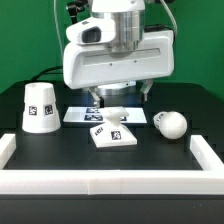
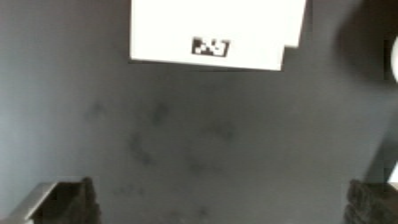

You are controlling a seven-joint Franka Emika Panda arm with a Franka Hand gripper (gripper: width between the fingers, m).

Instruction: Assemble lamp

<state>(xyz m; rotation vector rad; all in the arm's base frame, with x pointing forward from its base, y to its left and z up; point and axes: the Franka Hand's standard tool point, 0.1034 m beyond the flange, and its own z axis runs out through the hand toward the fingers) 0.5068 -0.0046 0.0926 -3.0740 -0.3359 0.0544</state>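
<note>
The flat square lamp base (image 1: 112, 133) lies on the black table in the middle, tilted a little, tag up. The truncated-cone shade (image 1: 38, 107) stands at the exterior view's left. The round bulb (image 1: 172, 124) lies at the exterior view's right. My gripper (image 1: 117, 100) hangs just in front of and above the base, open and empty. In the wrist view the gripper (image 2: 217, 205) shows only two dark fingertips (image 2: 63, 200) far apart over bare table. The base (image 2: 217, 35) lies ahead of them, and a sliver of the bulb (image 2: 393, 60) shows at the frame's edge.
The marker board (image 1: 78, 114) lies flat behind the base, partly hidden by it. A low white wall (image 1: 110, 185) runs round the table's front and both sides.
</note>
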